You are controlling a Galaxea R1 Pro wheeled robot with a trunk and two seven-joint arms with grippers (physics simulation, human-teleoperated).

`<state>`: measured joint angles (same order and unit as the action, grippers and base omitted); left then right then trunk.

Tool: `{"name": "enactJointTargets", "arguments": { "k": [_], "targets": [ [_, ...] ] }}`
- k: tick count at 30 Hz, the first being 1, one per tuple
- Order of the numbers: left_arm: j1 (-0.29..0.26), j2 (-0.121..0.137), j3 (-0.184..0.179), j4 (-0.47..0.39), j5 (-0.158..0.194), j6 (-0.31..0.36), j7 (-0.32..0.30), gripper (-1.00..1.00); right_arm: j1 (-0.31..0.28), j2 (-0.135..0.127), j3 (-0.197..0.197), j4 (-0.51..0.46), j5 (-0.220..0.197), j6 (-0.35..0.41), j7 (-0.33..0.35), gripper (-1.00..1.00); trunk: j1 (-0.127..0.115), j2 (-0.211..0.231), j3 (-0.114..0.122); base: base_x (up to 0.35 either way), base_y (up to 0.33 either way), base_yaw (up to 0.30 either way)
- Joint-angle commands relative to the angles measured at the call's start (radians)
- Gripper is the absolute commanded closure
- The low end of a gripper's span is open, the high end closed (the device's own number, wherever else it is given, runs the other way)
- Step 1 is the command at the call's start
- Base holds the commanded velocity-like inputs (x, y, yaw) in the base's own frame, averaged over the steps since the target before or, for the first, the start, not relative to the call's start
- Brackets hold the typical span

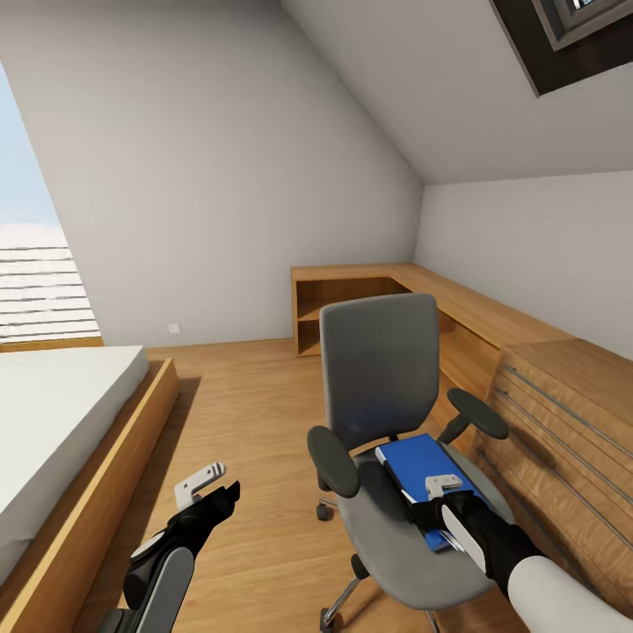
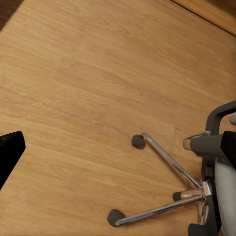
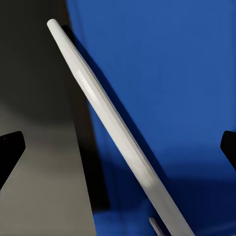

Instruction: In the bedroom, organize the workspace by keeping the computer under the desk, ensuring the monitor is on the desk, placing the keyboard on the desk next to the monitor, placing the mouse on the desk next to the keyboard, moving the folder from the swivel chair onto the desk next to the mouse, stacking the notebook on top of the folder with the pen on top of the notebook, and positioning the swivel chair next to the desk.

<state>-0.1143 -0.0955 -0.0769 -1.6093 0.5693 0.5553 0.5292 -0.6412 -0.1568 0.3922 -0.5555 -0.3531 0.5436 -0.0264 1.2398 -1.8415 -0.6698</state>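
Observation:
The grey swivel chair (image 1: 378, 369) stands in the middle of the bedroom floor, its back towards the far wall. The bright-blue folder (image 1: 420, 462) lies flat on its seat. My right gripper (image 1: 446, 485) is down on the folder's near end, one white finger on top. In the right wrist view that finger (image 3: 108, 118) crosses the blue cover (image 3: 167, 73) beside the black spine (image 3: 83, 128); the jaws are open over the folder. My left gripper (image 1: 200, 483) hangs open over bare floor left of the chair.
A low bed (image 1: 61, 396) with a wooden frame runs along the left. An oak shelf-and-drawer unit (image 1: 352, 290) wraps the far corner and continues as drawers (image 1: 563, 413) close on the chair's right. Wood floor (image 1: 255, 413) lies between bed and chair.

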Motion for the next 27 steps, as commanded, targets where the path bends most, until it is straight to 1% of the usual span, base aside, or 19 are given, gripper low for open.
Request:
{"name": "enactJointTargets", "arguments": {
  "k": [1, 2, 6, 22, 23, 27],
  "targets": [
    [-0.001, 0.0, -0.001, -0.001, 0.011, 0.001, 0.01, -1.0, -0.001, -0.001, 0.007, -0.002, -0.004, 0.004, -0.003, -1.0, 0.0, -0.001, -0.001, 0.0, 0.0, 0.0],
    [-0.001, 0.0, -0.001, -0.001, 0.011, 0.001, 0.01, -1.0, -0.001, -0.001, 0.007, -0.002, -0.004, 0.004, -0.003, -1.0, 0.0, -0.001, -0.001, 0.0, 0.0, 0.0],
    [-0.001, 0.0, -0.001, -0.001, 0.011, 0.001, 0.01, -1.0, -0.001, -0.001, 0.008, -0.002, -0.004, 0.004, -0.003, -1.0, 0.015, -0.029, -0.014, 0.0, 0.0, 0.0],
    [-0.001, 0.0, 0.0, -0.001, 0.011, 0.002, 0.01, -1.0, -0.001, -0.001, 0.009, -0.003, -0.003, 0.004, -0.003, -1.0, 0.015, -0.029, -0.014, 0.0, 0.0, 0.0],
    [-0.001, 0.0, 0.0, -0.001, 0.011, 0.002, 0.01, -1.0, -0.001, -0.001, 0.009, -0.003, -0.003, 0.004, -0.003, 1.0, 0.015, -0.029, -0.014, 0.0, 0.0, 0.0],
    [-0.001, 0.0, 0.0, -0.001, 0.011, 0.002, 0.01, -1.0, -0.001, -0.001, 0.011, -0.003, -0.003, 0.004, -0.003, 1.0, 0.015, -0.029, -0.014, 0.0, 0.0, 0.0]
  ]
}}
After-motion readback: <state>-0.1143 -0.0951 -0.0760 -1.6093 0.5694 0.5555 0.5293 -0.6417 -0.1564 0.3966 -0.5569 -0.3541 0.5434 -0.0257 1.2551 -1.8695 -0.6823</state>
